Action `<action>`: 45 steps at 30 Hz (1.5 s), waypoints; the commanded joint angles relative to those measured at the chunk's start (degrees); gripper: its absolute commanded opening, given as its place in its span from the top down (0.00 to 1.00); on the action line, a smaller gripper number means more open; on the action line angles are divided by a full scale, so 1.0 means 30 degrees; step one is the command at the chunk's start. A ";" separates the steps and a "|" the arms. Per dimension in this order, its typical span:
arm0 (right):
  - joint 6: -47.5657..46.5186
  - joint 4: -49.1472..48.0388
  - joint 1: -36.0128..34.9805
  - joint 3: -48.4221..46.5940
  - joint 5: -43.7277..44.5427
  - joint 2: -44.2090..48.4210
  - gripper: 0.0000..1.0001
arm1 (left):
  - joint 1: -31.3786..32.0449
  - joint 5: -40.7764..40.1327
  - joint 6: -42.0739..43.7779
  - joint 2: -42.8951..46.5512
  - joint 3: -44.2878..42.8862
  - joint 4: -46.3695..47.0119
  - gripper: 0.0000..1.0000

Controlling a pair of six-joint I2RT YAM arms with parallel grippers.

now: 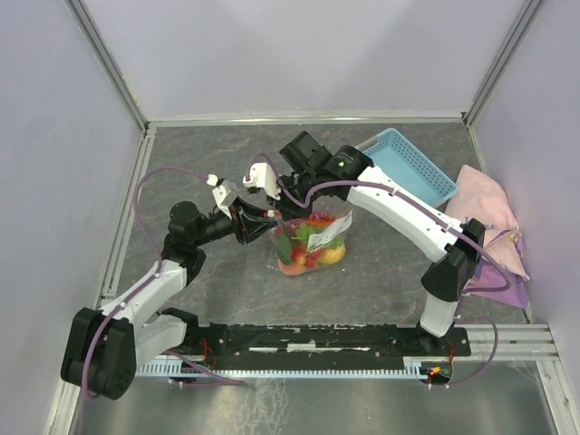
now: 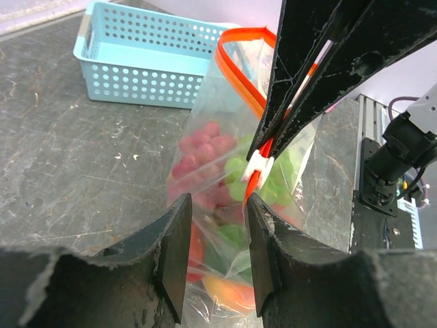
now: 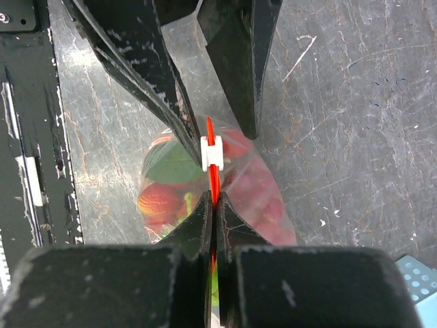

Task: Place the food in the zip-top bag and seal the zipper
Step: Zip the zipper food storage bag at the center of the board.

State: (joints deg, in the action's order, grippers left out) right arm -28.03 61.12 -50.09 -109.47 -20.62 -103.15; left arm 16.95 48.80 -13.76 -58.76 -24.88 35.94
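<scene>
Clear bag (image 1: 313, 237) stands upright on the grey desk (image 1: 208, 163) at the centre of the top view, mouth up. The food (image 2: 205, 147) is inside it: purple grapes near the top, a green leafy piece in the middle, red and yellow-orange fruit at the bottom.

Right fingers (image 3: 205, 212) are closed on the zipper (image 3: 214, 181), the orange-red strip along the bag's mouth. They pinch it edge-on at lower centre of the right wrist view. The white slider (image 3: 212, 152) sits on the strip just above that pinch, close to it but not inside it.

Left fingers (image 2: 179, 239) are open, with a clear gap between them. In the left wrist view the bag's side shows through that gap at bottom centre, and the slider is a little above and right of the tips. In the right wrist view the same fingers come down from the top of the frame on either side of the strip. One tip is right beside the slider on its left; whether it touches cannot be told. The other tip stands apart on the right.

Light blue basket (image 2: 136, 61) is on the desk beyond the bag, upper left of the left wrist view. Pink cloth (image 1: 489, 213) lies at the right edge of the top view, well apart from the bag.
</scene>
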 commanded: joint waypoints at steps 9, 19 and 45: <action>0.0531 -0.1594 -0.0020 0.0545 -0.1182 0.1015 0.98 | 0.0495 0.1378 0.0251 -0.0965 -0.0503 0.2020 0.83; 0.0392 -0.3283 -0.0032 0.0905 -0.2878 0.1444 0.60 | 0.0495 0.1657 0.0309 -0.0764 -0.0436 0.2023 0.97; 0.0348 -0.3918 0.0011 0.0904 -0.1836 0.0265 0.89 | 0.0494 0.1465 0.0360 -0.0079 -0.0154 0.1935 0.97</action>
State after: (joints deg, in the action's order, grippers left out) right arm -26.81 50.89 -50.13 -106.28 -27.53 -102.19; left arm 18.13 52.84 -13.89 -60.90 -24.88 38.13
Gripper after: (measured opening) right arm 0.168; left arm 0.030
